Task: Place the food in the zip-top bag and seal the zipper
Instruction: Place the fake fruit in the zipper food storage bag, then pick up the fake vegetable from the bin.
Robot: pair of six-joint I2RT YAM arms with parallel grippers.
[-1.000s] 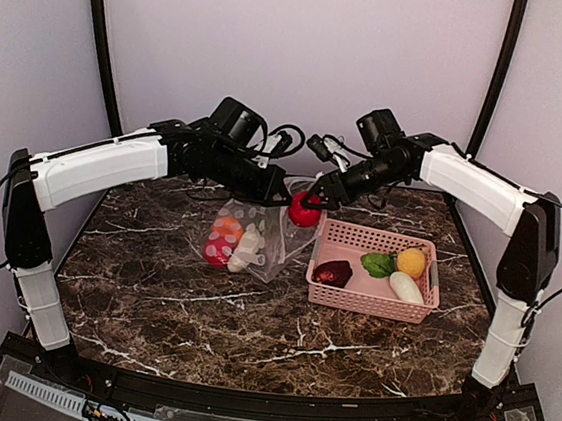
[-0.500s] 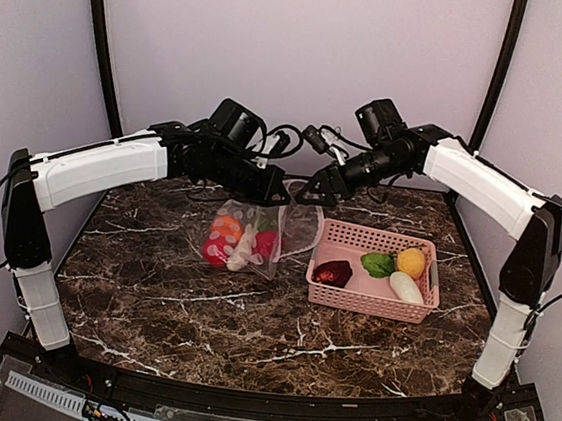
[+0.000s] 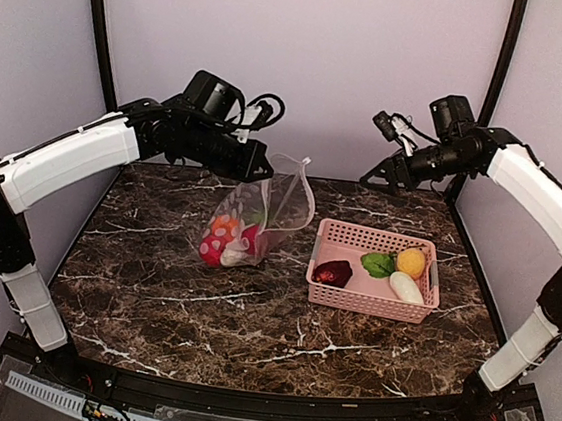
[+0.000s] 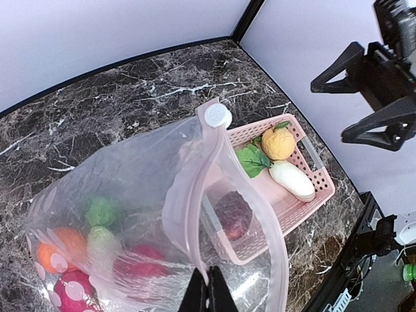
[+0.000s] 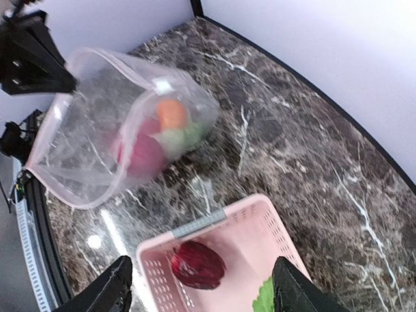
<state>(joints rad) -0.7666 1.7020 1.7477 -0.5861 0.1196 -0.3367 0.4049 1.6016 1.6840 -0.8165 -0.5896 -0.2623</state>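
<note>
The clear zip-top bag [image 3: 279,206] hangs mouth-up over the table, held by my left gripper [image 3: 262,174]. That gripper [image 4: 208,287] is shut on the bag's pinkish zipper [image 4: 186,170] strip; the mouth gapes open. Food inside the bag [image 5: 97,140]: two red pieces [image 3: 248,239], an orange one [image 3: 224,227] and a white-green one. A dark maroon piece [image 3: 333,272], an orange-yellow fruit [image 3: 411,261] and a white vegetable [image 3: 406,287] lie in the pink basket. My right gripper [image 3: 385,179] is open and empty, high above the basket's far side [image 5: 201,273].
The pink slotted basket [image 3: 364,302] stands on the marble table right of the bag, a green leaf [image 3: 378,264] in it. Black corner posts and pale walls close in the back. The bag's white slider [image 4: 217,116] sits at the far end of the mouth.
The right gripper let the red piece drop into the bag, opened, and drew back up to the right. The left arm lifted the bag's rim and shifted left.
</note>
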